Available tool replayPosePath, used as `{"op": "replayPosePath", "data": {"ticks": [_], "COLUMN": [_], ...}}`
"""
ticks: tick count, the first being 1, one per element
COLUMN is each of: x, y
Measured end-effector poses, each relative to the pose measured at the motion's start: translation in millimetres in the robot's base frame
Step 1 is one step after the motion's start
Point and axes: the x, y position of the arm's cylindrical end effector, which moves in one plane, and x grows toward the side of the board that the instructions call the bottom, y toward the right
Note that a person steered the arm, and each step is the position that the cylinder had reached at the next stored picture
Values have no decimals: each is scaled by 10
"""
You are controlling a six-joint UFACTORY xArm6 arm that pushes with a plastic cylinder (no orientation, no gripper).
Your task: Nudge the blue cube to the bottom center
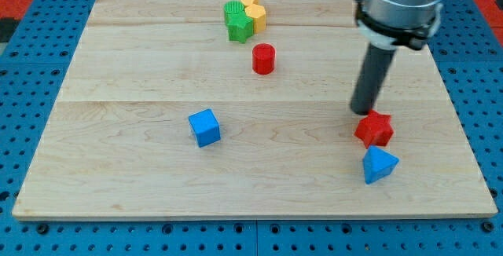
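Note:
The blue cube lies on the wooden board, left of the middle and a little below it. My tip is far to the cube's right, just above and touching or nearly touching the red star-shaped block. A blue triangular block lies just below the red star.
A red cylinder stands above the middle. At the view's top centre, a green block and a yellow block sit pressed together. The board's bottom edge runs near the view's bottom, with a blue pegboard around it.

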Motion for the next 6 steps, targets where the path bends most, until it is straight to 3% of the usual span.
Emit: {"op": "replayPosePath", "data": {"ticks": [2,3,6], "x": [410,315,-114], "y": [120,37,-1998]}}
